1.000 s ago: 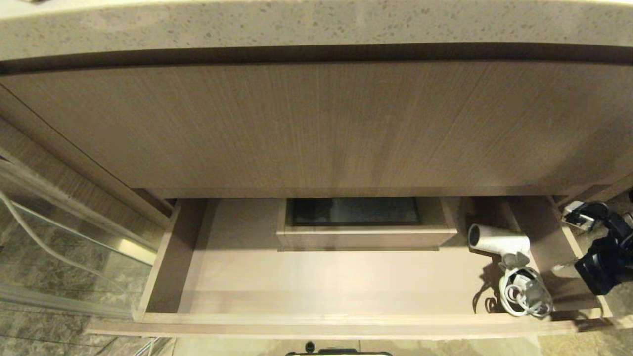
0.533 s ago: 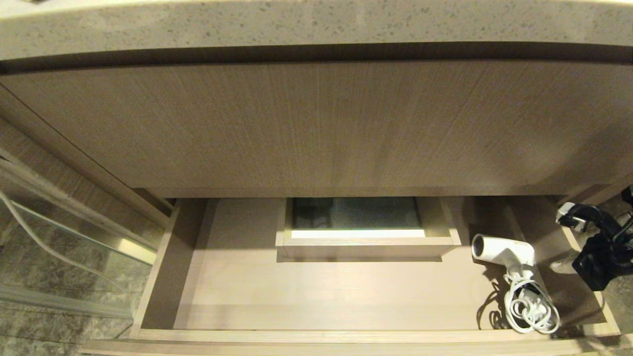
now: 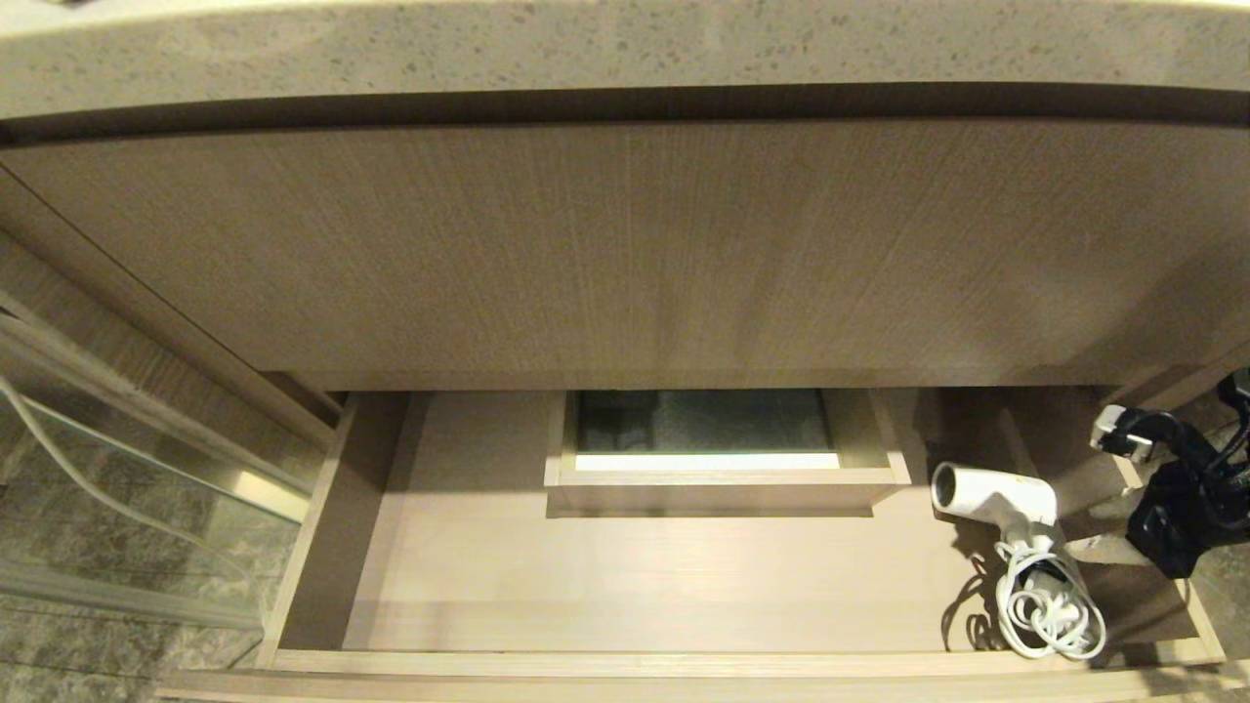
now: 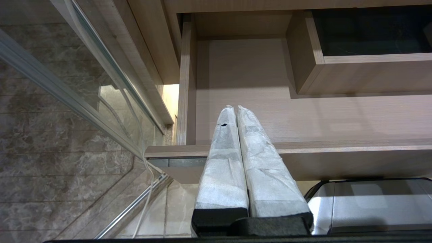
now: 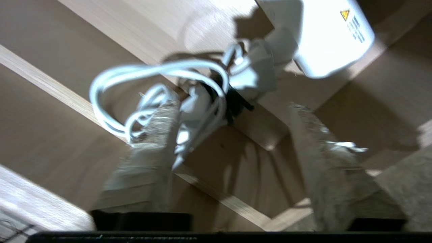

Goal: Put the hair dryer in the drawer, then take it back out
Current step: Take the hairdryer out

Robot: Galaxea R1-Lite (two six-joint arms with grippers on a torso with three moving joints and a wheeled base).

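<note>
From my head, the hair dryer (image 3: pixel 996 500) lies inside the drawer (image 3: pixel 625 662), at its right end, my right gripper (image 3: pixel 1099 527) just beside it. My left gripper (image 4: pixel 233 111) is closed over the drawer's front. My right gripper (image 5: pixel 233 135) is spread wide, empty, above the dryer's cord (image 5: pixel 152 87).

Small white plastic hair dryer (image 3: pixel 996 496) lay in wide shallow light-wood drawer (image 3: pixel 625 664), far right end, coiled white cord (image 3: pixel 1050 610) in front. Boxed rectangular cut-out (image 3: pixel 723 483) sat mid-back, under speckled stone countertop (image 3: pixel 625 44).
</note>
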